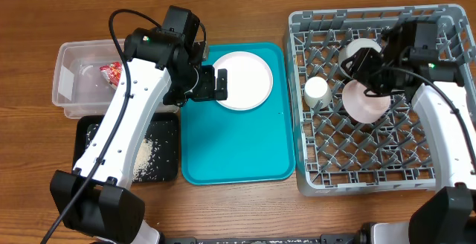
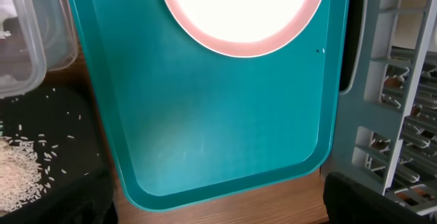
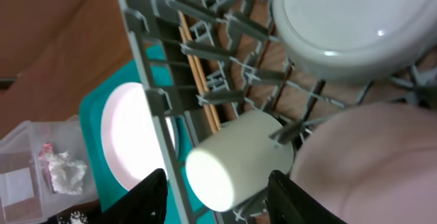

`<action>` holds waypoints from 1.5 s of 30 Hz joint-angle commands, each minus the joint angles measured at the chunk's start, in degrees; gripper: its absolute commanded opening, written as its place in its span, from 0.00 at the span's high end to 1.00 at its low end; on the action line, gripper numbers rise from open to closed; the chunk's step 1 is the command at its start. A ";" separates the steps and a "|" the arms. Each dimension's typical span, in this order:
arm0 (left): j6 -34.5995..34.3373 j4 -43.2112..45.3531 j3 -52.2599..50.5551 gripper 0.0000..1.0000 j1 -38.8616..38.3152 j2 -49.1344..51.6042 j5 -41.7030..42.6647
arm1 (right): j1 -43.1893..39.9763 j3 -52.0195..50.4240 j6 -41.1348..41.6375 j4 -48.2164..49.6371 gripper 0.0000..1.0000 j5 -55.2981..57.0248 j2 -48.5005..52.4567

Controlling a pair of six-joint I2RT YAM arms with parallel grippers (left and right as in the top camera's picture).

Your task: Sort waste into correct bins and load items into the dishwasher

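The right wrist view shows the crumpled white paper napkin (image 3: 65, 171) in the clear rectangular plastic tub (image 1: 68, 104). The left wrist view shows loose rice grains (image 2: 17, 173) in the black plastic tray (image 1: 167, 166). The left gripper (image 1: 220, 83) stands released at the left rim of the glossy round white plate (image 1: 247, 80) on the teal tray (image 1: 238, 158). The right gripper (image 3: 220, 186), parted and seemingly grasping nothing, hangs near the small white cup (image 3: 235, 157), which lies sideways at the left edge of the grey pegged plastic dish rack (image 1: 372, 178).

Teal tray (image 1: 238, 155): smooth plastic, soft sheen. Plate (image 1: 242, 80) on it: glossy white (ceramic or melamine, cannot tell). Rack (image 1: 299, 147) right of tray: matt grey moulded plastic. Tub (image 1: 71, 99) left of tray: clear plastic. Desk (image 1: 245, 207) beneath: wood-grain, satin.
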 commanded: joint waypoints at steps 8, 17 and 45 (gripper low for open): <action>0.85 0.96 1.18 0.00 0.61 -0.02 -1.14 | 0.72 1.79 -1.16 -2.93 0.59 -0.59 -0.02; 0.83 1.03 1.18 0.00 0.61 -0.02 -1.11 | 1.29 -2.01 -1.14 -9.75 0.71 11.43 0.11; -1.92 3.52 3.26 0.00 7.45 -0.02 2.19 | 6.40 -1.33 -2.69 -1.27 0.66 0.48 -0.09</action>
